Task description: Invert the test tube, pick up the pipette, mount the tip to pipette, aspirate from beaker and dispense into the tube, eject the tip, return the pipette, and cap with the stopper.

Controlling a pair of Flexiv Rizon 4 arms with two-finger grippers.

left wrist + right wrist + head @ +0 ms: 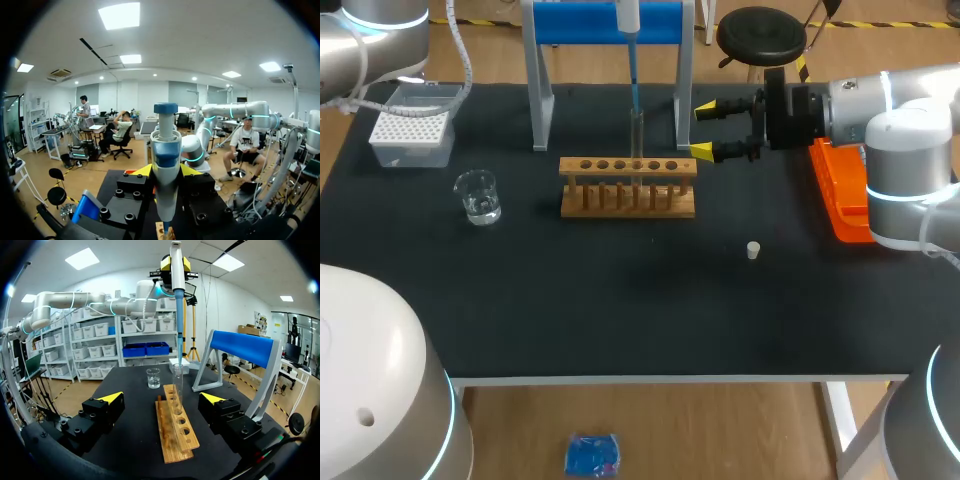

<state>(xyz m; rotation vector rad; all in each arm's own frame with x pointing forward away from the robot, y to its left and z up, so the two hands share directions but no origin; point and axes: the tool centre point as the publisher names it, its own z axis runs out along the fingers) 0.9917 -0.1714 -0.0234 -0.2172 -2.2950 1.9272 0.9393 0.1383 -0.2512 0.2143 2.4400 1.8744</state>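
Observation:
A clear test tube (636, 130) stands upright in the wooden rack (628, 187). Straight above it hangs the white-and-blue pipette (630, 18), its blue tip (178, 347) reaching down into the tube's mouth (177, 368). My left gripper (166, 172) is shut on the pipette body (165, 150), yellow tips on either side. Just right of the rack, my right gripper (718, 128) is open and holds nothing; in its own view the rack (176, 422) lies ahead between its fingers. On the mat to the left is the glass beaker (478, 196). The small white stopper (753, 250) lies in front of the right gripper.
The tip box (412, 135) sits at the back left. A blue-topped stand (610, 25) straddles the space behind the rack. An orange tray (840, 190) lies under my right arm at the right edge. The black mat in front of the rack is bare.

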